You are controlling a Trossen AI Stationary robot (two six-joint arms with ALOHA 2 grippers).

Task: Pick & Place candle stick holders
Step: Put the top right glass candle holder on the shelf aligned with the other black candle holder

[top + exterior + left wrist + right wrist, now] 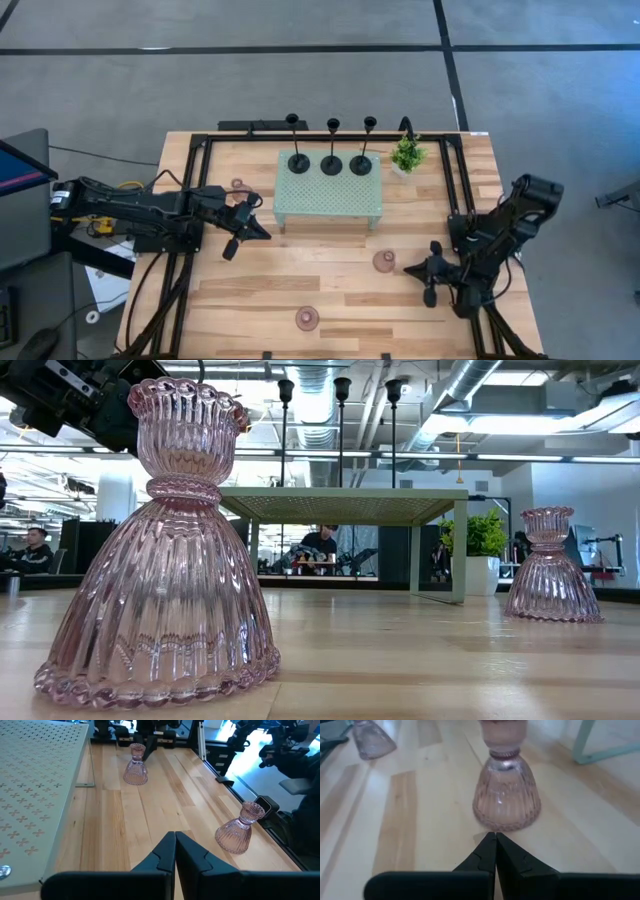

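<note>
A: What sort of place?

B: Robotics lab in an open-plan office. Wooden table point(330, 290) with a black frame, standing on a grey concrete floor point(300, 80) crossed by dark lines.

A: Other evidence?

B: Low view: exposed silver ducts point(470, 380) and strip lights overhead. One seated person point(322, 545) at a bench behind the table, another point(35, 550) far off to the side. A monitor point(20, 165) sits beside the table, cables point(110, 190) trailing near it.
</note>
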